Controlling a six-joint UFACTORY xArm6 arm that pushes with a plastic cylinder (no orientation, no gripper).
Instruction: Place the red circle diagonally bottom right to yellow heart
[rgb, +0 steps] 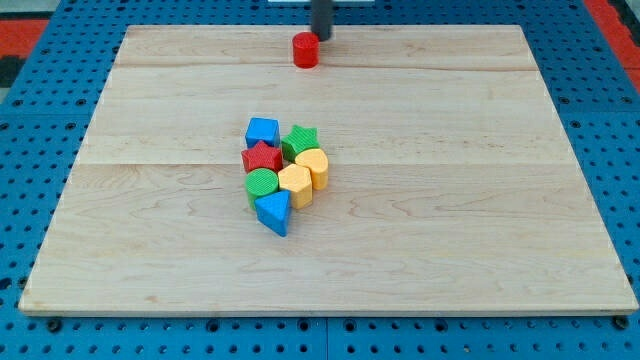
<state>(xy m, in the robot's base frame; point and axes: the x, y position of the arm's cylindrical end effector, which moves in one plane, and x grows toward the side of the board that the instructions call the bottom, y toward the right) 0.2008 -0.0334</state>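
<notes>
I seem to be working at a lab bench: a pale wooden board (420, 230) lies on a blue perforated plate (30, 150) with a regular grid of holes, the sort used for mounting rigs. Red edging (610, 15) shows at the top corners, blurred.

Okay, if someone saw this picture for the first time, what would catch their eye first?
Probably the tight cluster of coloured blocks mid-board: blue cube, green star, red star, two yellow blocks, green circle and blue triangle. Then the lone red circle near the pale wooden board's top edge, with my tip just at its upper right.
</notes>
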